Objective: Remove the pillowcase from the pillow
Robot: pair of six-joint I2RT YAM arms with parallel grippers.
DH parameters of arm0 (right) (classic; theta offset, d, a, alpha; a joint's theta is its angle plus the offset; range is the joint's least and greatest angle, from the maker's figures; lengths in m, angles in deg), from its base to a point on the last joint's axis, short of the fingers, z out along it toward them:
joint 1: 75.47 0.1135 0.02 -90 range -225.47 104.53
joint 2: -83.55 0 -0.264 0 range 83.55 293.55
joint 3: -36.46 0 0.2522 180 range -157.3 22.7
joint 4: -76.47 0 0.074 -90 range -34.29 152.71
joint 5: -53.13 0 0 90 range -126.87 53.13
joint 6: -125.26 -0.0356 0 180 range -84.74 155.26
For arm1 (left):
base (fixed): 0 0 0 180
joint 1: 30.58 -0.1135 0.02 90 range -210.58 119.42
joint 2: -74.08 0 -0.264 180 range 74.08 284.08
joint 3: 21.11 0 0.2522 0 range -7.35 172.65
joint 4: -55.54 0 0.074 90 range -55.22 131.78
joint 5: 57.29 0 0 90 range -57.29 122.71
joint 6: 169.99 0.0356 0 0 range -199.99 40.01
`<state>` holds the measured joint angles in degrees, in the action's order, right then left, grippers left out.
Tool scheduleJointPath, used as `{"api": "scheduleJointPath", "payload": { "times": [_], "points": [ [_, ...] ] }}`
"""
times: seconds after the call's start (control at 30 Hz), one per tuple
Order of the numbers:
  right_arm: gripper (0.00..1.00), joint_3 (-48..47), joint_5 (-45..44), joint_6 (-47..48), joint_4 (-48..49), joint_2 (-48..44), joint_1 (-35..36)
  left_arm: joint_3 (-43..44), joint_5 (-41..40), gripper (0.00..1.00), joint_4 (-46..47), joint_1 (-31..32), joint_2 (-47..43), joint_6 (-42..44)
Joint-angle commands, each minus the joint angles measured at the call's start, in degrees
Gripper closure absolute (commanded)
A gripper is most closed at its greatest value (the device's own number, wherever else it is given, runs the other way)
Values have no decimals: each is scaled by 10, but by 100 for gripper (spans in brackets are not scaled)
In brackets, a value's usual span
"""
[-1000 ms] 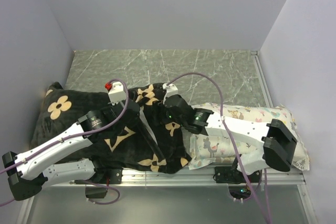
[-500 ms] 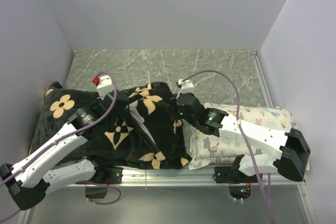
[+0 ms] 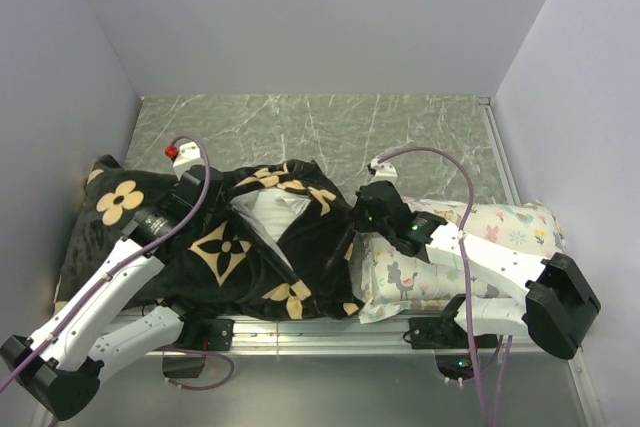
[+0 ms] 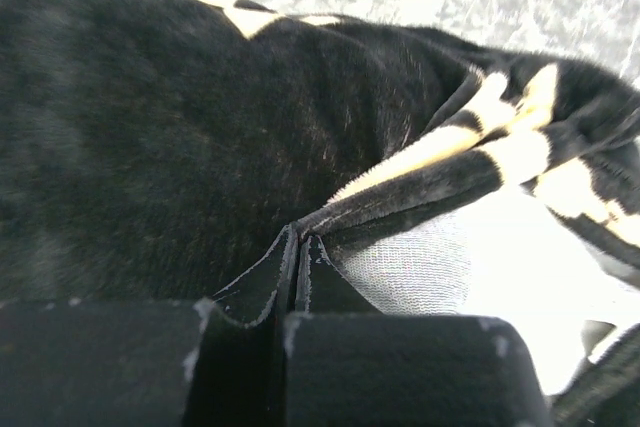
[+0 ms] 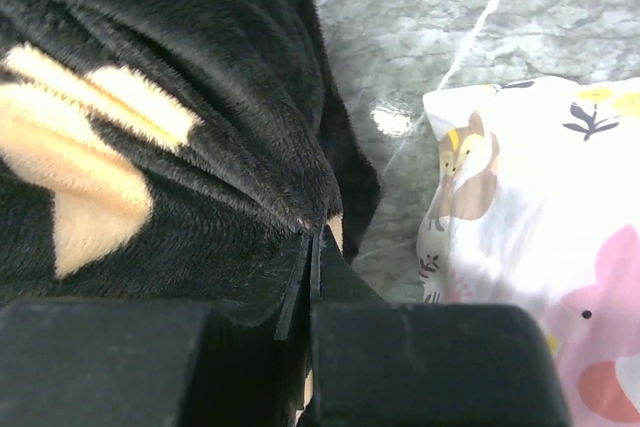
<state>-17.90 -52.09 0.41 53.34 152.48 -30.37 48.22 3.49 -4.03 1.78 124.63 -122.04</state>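
Pillowcase, black plush with big tan four-petal flowers, lies bunched on the marbled table, just left of the printed pillow and touching its edge. Its mouth gapes, baring a patch of the plain white pillow inside. The left hand is closed, pinching the black hem on the side of the opening far from the printed pillow. The right hand is likewise closed on a plush fold on the side nearest the printed pillow.
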Motion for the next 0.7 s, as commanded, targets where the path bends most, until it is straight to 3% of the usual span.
{"api": "scheduleJointPath", "payload": {
  "times": [0.0, 0.13, 0.23, 0.47, 0.67],
  "points": [
    [100, -6, -12, 28, -38, -17, -6, -29, 16, 99, 28, -10, 4, 26],
    [89, -63, -6, 50, -67, -29, 11, -44, 41, 99, 49, -10, 10, 23],
    [70, -106, -10, 57, -93, -43, 27, -49, 50, 99, 57, -11, 15, 24],
    [37, -198, -52, 51, -127, -47, 89, -59, 62, 99, 73, -10, 19, 22],
    [27, -269, -64, 49, -136, 40, 139, -57, 71, 100, 80, -10, 25, 24]
  ]
}}
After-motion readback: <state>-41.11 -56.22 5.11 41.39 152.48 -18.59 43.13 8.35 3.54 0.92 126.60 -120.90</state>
